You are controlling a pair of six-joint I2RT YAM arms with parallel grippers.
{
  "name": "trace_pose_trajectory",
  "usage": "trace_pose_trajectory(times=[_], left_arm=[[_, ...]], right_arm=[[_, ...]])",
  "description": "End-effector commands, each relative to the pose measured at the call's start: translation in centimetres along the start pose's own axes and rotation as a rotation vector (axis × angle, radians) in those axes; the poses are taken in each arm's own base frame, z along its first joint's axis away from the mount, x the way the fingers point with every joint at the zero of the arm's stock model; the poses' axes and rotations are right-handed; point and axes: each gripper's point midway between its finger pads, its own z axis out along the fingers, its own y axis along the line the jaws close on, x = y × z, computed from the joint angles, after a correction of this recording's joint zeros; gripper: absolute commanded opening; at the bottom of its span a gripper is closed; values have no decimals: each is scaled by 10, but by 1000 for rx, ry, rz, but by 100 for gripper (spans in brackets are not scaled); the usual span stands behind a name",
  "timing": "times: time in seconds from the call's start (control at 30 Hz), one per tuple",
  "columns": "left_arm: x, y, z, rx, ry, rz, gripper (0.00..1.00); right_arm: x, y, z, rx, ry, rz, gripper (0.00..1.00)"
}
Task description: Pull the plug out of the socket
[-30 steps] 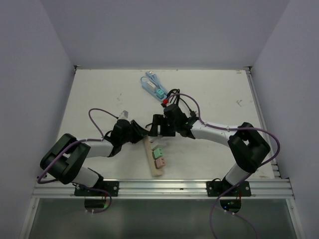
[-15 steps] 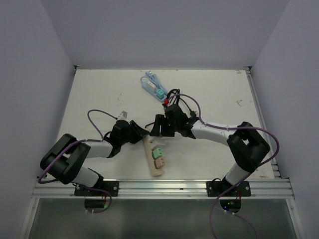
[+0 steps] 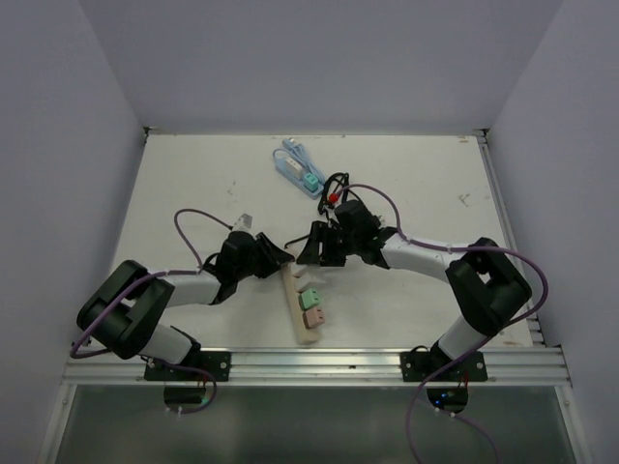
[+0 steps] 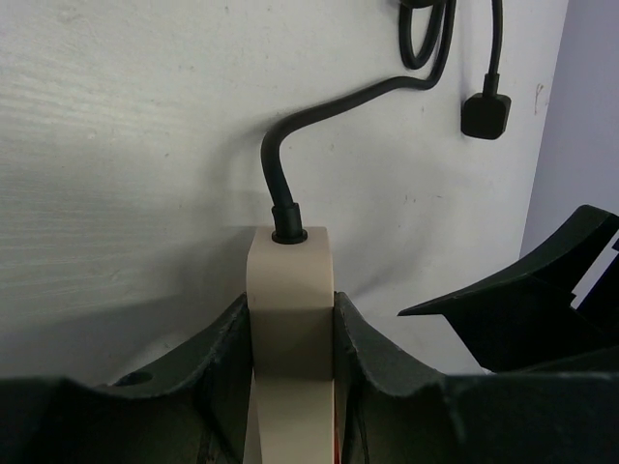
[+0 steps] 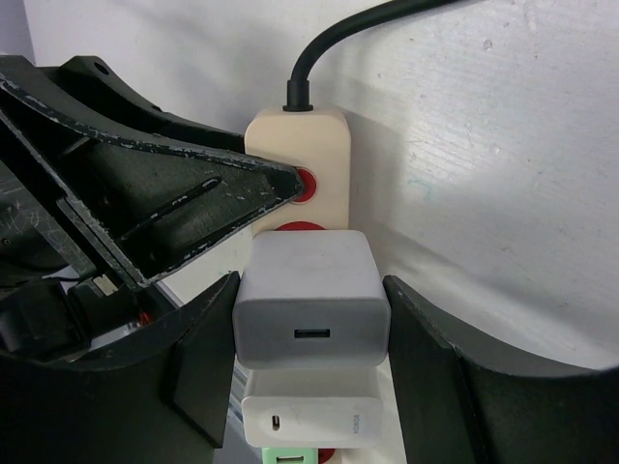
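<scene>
A beige power strip, the socket (image 3: 306,333), lies on the white table between the arms. My left gripper (image 3: 279,259) is shut on the strip's cable end (image 4: 290,280), one finger pressed against each side. My right gripper (image 5: 309,324) is shut on a white charger plug (image 5: 309,290), and both pads touch its sides. The plug sits just below the strip's red switch (image 5: 306,185). Its prongs are hidden, so I cannot tell whether they sit in the strip. A second white plug (image 5: 309,420) and a green one (image 5: 290,455) stand lower on the strip.
The strip's black cable (image 4: 319,106) curves away to a coil (image 3: 335,184) and a loose black plug head (image 4: 484,116). A blue and white adapter bundle (image 3: 296,166) lies at the back. A pink plug (image 3: 313,317) sits near the strip's front end.
My right gripper has closed from wider apart onto the white plug and shifted slightly right and back. The left gripper has held its grip on the strip.
</scene>
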Motion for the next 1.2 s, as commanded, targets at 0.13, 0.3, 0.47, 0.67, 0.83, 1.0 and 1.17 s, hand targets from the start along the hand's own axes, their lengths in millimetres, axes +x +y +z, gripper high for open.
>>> trace_pose_trajectory(times=[0.13, 0.3, 0.47, 0.67, 0.83, 1.0, 1.17], left_arm=[[-12, 89, -16, -380, -67, 102, 0], [-5, 96, -13, -398, -29, 81, 0], [-1, 98, -10, -417, 2, 66, 0], [-2, 72, -2, -299, 7, 35, 0], [-4, 69, 1, -320, 18, 46, 0], [2, 68, 6, -323, 28, 43, 0], [4, 64, 8, -314, 30, 22, 0]], right_arm=[[-54, 2, -44, -22, -157, 0, 0], [-57, 7, -50, -54, -172, -22, 0], [-57, 5, -54, -56, -181, -38, 0], [-48, 5, -40, -88, -143, -31, 0], [-46, 22, -35, -91, -129, -107, 0], [-56, 42, -38, -71, -141, -160, 0], [-55, 38, -38, -45, -149, -147, 0]])
